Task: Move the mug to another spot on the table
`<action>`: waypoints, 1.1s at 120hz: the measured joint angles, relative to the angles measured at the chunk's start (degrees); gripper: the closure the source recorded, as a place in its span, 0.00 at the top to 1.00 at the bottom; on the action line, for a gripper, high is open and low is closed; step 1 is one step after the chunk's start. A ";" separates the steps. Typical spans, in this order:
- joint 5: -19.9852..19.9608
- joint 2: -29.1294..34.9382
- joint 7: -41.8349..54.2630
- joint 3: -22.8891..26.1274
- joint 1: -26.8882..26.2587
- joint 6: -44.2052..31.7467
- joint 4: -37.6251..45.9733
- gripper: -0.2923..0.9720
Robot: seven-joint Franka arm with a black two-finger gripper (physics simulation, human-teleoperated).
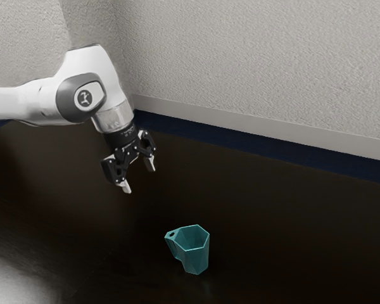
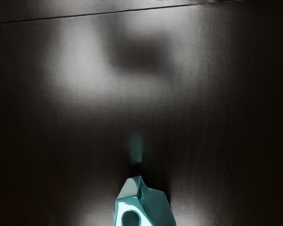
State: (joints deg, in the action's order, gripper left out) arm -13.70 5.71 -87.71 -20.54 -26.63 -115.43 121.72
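End effector (image 1: 135, 173) released, above the upright teal mug (image 1: 190, 248) on our counter (image 1: 291, 215). Looks rigid, light, slick-faceted; we'd pinch the rim wall.

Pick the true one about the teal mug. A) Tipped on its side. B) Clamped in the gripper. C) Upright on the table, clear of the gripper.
C: the mug stands upright on the table, opening up, while the open gripper hangs in the air apart from it, holding nothing.

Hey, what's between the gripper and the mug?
Nothing. The exterior view shows bare dark table between the open gripper and the mug, which stand apart.
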 joint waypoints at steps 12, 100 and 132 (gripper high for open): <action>1.04 0.85 -5.68 -0.10 -1.07 -3.51 3.66 0.77; 4.47 -3.66 -22.28 -1.86 -5.74 -26.05 17.06 0.77; 3.92 -6.47 -17.21 -2.61 -3.11 -30.34 17.70 0.77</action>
State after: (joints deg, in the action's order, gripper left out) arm -9.79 -0.76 -104.92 -23.15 -29.74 -145.77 139.42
